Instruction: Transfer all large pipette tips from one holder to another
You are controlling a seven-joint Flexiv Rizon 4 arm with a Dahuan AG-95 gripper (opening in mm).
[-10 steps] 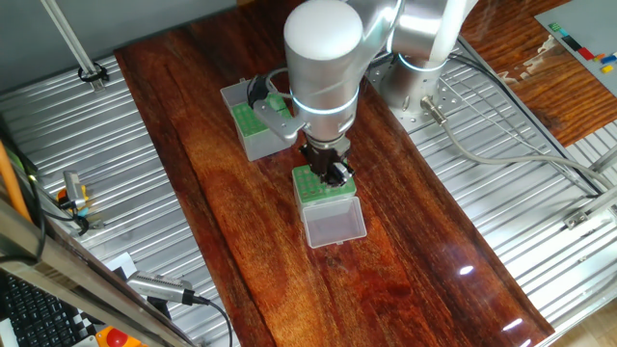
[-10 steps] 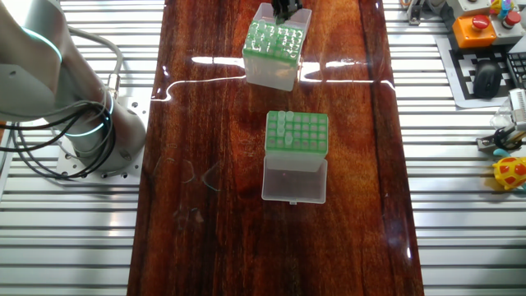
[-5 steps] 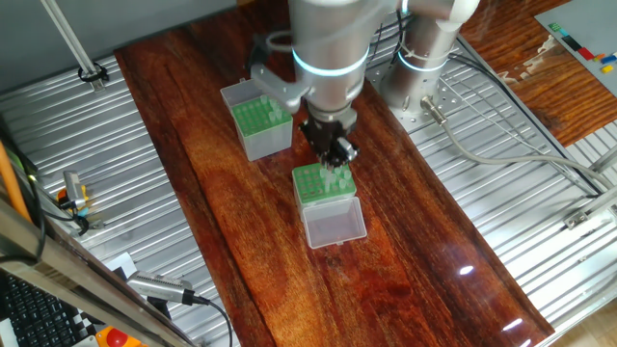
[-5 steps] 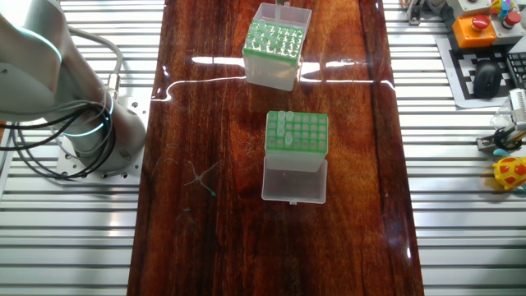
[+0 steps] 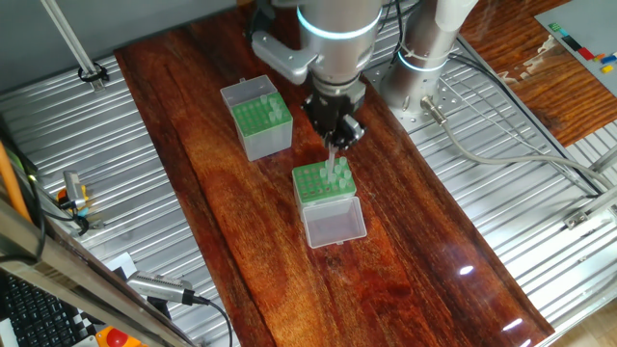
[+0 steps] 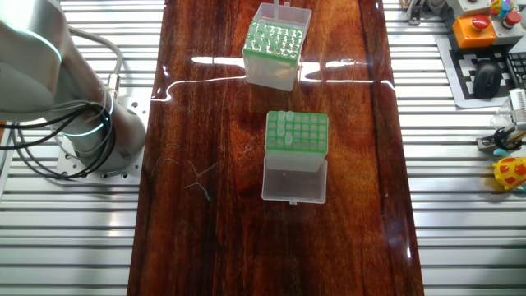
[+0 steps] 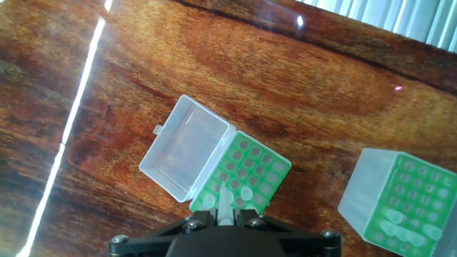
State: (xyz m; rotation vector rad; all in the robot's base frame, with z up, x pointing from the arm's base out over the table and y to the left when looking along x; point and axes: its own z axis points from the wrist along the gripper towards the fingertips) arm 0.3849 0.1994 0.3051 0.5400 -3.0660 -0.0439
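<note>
My gripper (image 5: 335, 140) hangs above the clear-sided holder (image 5: 323, 183), shut on one large pipette tip (image 5: 334, 164) that points down over the green grid. In the hand view the tip (image 7: 226, 205) stands between the two black fingers, over the holder's green top (image 7: 246, 171) and its open clear lid (image 7: 184, 148). Several tips still stand in this holder (image 6: 275, 41). The grey-sided holder (image 5: 256, 120) sits up and to the left with its lid open. A few tips (image 6: 281, 129) stand in its right side. It lies at the right edge of the hand view (image 7: 400, 207).
Ribbed metal plates flank the wooden board (image 5: 241, 222) on both sides. The arm's base (image 6: 90, 140) stands beside the board, with cables (image 5: 501, 154) trailing off. A keyboard and small tools (image 6: 493, 74) lie off the board.
The gripper has risen from the clear-sided holder's grid and drawn one tip up out of it. Both holders have stayed put.
</note>
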